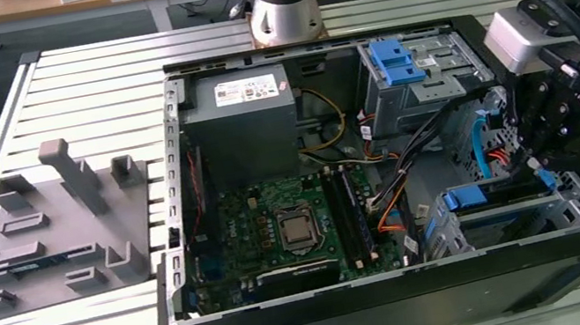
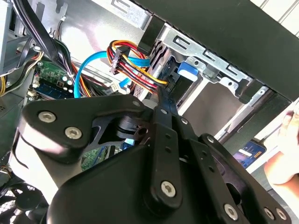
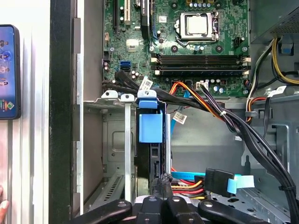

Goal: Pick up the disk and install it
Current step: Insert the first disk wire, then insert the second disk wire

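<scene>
Gripper (image 3: pixel 161 186) fingers closed together, tips at the rear edge of the disk (image 3: pixel 150 128), which stands on edge in the cage (image 3: pixel 110 100) slot directly ahead, long axis in line with the fingers, blue end farthest

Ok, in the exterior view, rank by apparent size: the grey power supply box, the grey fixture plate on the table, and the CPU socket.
1. Grey fixture plate
2. Grey power supply box, though its nearness to the camera differs, so the top two are uncertain
3. CPU socket, clearly smallest

The disk (image 3: pixel 150 126), blue end showing, stands on edge inside a slot of the metal drive cage (image 3: pixel 112 140).
</scene>
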You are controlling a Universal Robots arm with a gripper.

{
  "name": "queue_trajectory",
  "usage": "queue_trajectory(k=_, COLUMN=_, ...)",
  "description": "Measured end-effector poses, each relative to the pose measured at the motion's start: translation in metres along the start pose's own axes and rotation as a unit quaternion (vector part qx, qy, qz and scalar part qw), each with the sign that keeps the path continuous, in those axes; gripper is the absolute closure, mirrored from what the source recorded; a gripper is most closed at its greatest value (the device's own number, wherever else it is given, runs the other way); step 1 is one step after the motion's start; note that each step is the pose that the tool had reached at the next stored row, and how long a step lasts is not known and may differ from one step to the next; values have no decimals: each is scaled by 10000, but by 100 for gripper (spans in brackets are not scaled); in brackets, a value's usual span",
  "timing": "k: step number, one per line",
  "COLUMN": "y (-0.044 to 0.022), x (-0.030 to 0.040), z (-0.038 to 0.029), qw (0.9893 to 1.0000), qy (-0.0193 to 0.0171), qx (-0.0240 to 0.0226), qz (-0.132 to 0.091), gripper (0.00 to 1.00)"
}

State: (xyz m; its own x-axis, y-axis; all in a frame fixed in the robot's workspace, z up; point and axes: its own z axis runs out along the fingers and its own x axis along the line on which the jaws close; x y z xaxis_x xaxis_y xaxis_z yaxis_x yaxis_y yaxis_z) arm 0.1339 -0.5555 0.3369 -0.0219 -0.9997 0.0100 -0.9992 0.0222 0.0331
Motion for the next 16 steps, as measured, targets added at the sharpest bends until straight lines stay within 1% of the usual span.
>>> queue_trajectory(k=16, y=1, x=0, z=-4, qw=10000, qy=1, qx=0, qz=0, gripper=89)
